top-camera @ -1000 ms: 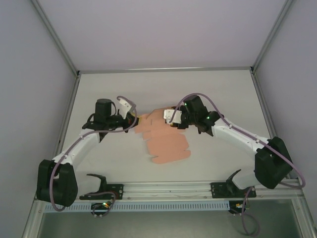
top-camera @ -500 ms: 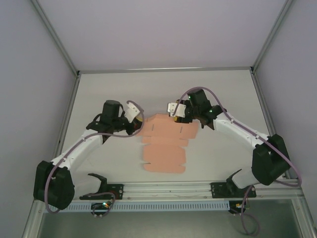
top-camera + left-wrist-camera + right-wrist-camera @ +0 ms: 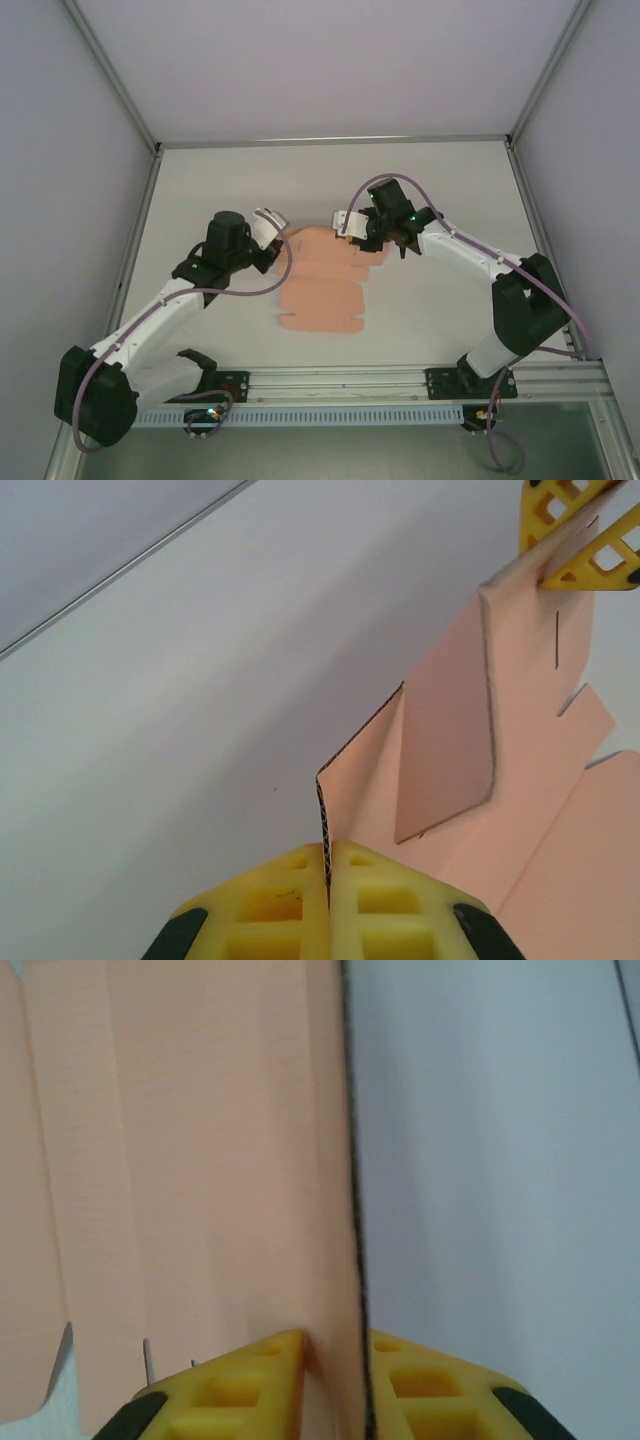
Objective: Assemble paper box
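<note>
Pinching a raised flap of the paper box (image 3: 322,290) between them, the left gripper (image 3: 328,852) has its two yellow fingers (image 3: 270,905) pressed together, with the card's edge standing straight up out of the seam. That edge shows dark fluting, so the sheet is thin corrugated card, salmon-pink and matte. From the left fingertips the flap rises to a sharp fold, and a second panel slopes away beyond it.

At the far end of that panel the right gripper (image 3: 578,540) is closing on the card's edge. In its own wrist view the right gripper (image 3: 335,1345) has one finger on each face of the card, and the card is loose in the narrowing gap between them. The pink surface left of these fingers (image 3: 245,1375) shows faint lengthwise ribbing and two short slits near the tips.

From above, one die-cut sheet lies mostly flat on the pale grey table (image 3: 440,180), its stepped, tabbed outline running back from both sets of fingertips toward the arm bases. The left gripper (image 3: 276,240) holds its far-left corner and the right gripper (image 3: 352,236) is closing on its far edge, right of the middle.

Count: one sheet, two grippers, two fingers each, moulded with square open pockets.
</note>
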